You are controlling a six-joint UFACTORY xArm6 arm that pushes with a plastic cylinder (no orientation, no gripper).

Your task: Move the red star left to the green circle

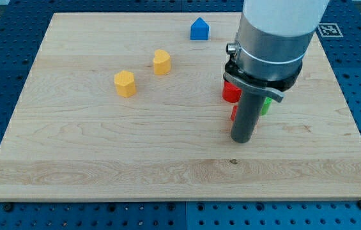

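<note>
My tip (241,139) rests on the wooden board (103,147) right of centre. A red block (230,92) shows just above and left of the rod, partly hidden by the arm; its shape cannot be made out. A second sliver of red (234,113) shows against the rod's left side. A green block (266,106) peeks out on the rod's right side, mostly hidden, so its shape is unclear. The red and green pieces lie close together behind the rod.
A yellow hexagon block (124,84) and a yellow heart-like block (161,62) lie at the upper left of centre. A blue house-shaped block (199,29) sits near the view's top edge. Blue perforated table surrounds the board.
</note>
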